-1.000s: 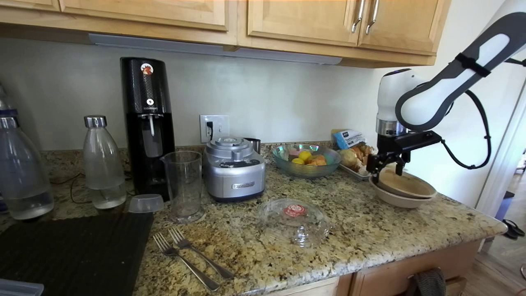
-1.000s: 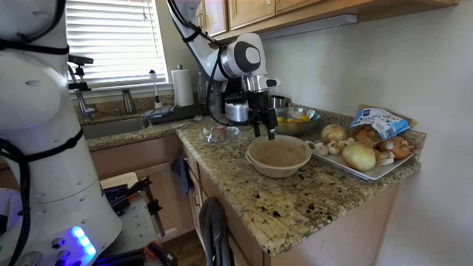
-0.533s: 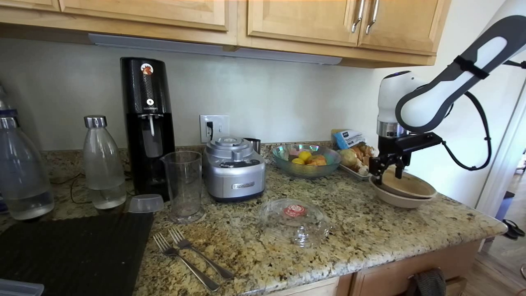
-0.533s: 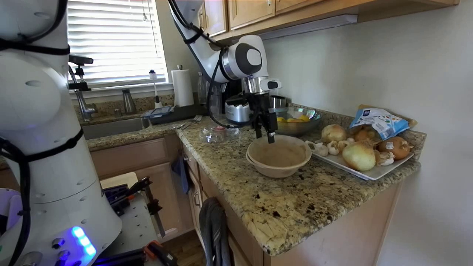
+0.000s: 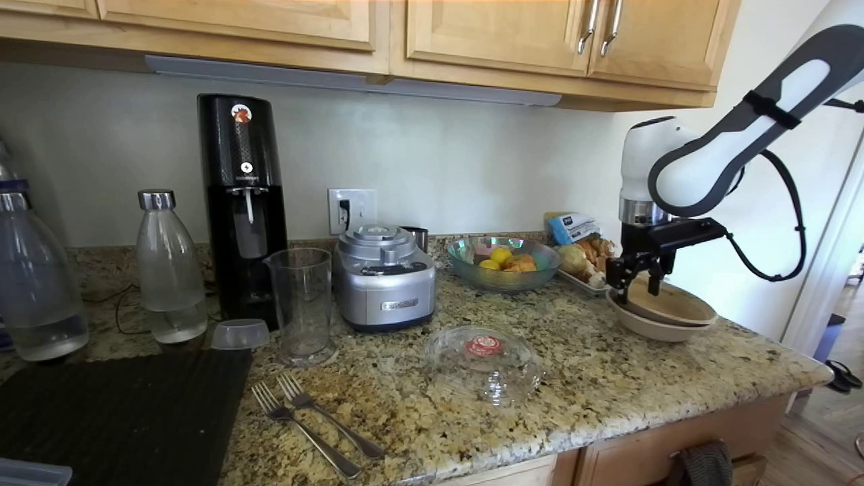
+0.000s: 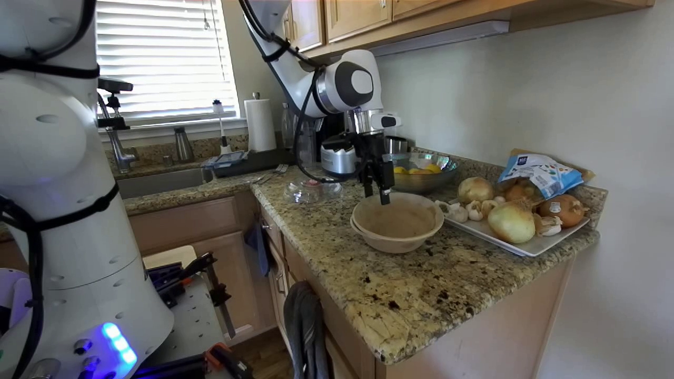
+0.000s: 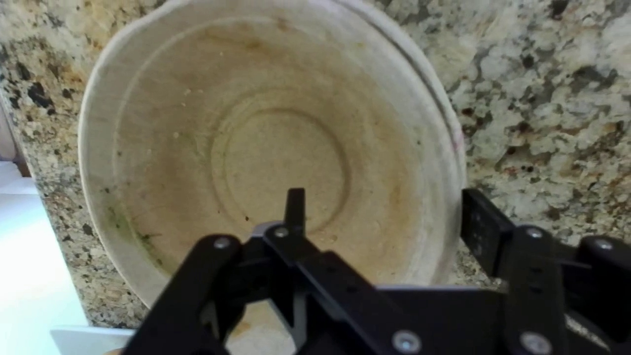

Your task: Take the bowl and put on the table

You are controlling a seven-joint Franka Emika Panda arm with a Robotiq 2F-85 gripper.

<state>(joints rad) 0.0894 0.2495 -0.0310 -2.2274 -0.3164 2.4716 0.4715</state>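
A robot gripper [image 7: 382, 197], its fingers parted, straddles the rim of a beige bowl [image 6: 398, 217], which sits inside a matching bowl [image 5: 653, 331] on the granite worktop [image 6: 447, 284], near its end edge; a tray [image 6: 545, 244] of onions [image 6: 511, 222] and garlic [image 6: 474, 211] lies at the back corner.

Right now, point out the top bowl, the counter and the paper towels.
Top bowl [image 7: 281, 158]: in the wrist view, inside base.
Counter [image 6: 405, 302]: in an exterior view, bare stone near the corner.
Paper towels [image 6: 260, 126]: in an exterior view, side of the roll.
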